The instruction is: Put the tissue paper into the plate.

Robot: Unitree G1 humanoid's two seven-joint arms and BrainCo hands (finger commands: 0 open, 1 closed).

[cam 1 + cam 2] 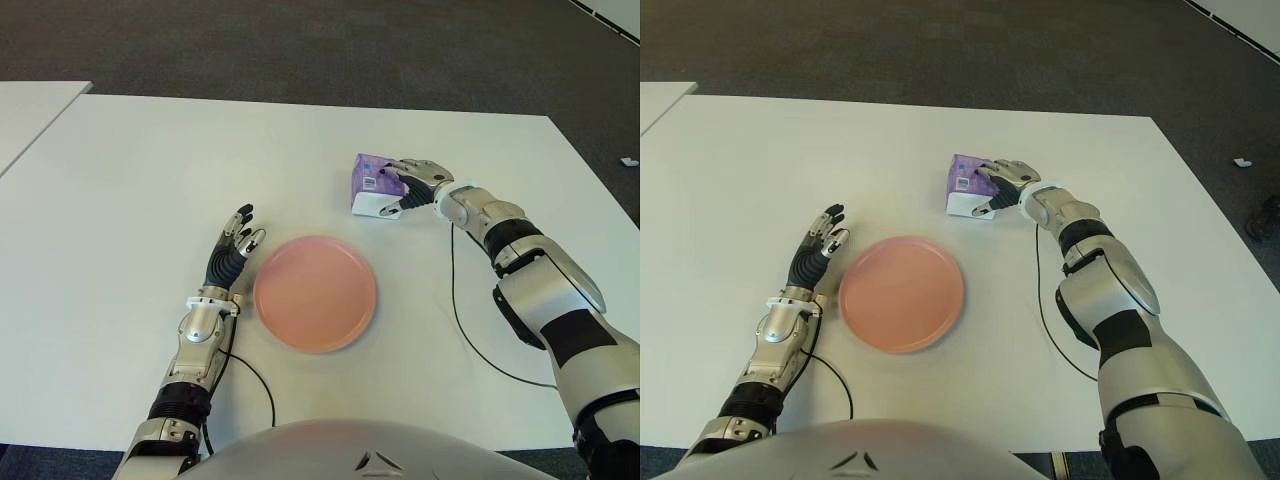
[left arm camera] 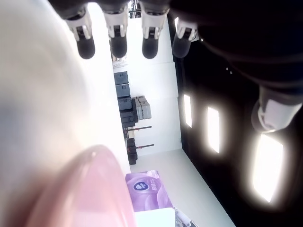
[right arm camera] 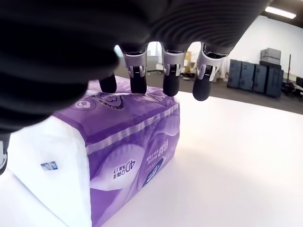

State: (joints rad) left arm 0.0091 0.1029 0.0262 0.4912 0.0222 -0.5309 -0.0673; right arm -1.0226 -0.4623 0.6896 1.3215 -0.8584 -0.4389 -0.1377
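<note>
Nearest the head camera, right below it: pink plate [image 1: 315,292], flat on the white table [image 1: 120,200], nothing in it. Just beside its rim on the robot's left, left hand [image 1: 232,252] with fingers stretched out straight and slightly spread, holding nothing (own wrist view shows the four fingertips [image 2: 118,46] in a loose row, apart from one another). Plate edge just off those fingertips, no contact to be seen.

Farther out, beyond the plate and toward the robot's right: purple-and-white tissue paper pack [image 1: 375,185], sitting on the table, well apart from the plate. Right hand [image 1: 412,186] up against it from the right side, fingers arched over the top of the pack. Wrist view: dark fingertips [image 3: 138,81] spread along the upper purple face, touching or nearly so (hard to call), thumb low at the white end. Not wrapped tight; pack not lifted. Black cable [image 1: 470,335] trailing across the table beside the right arm.
</note>
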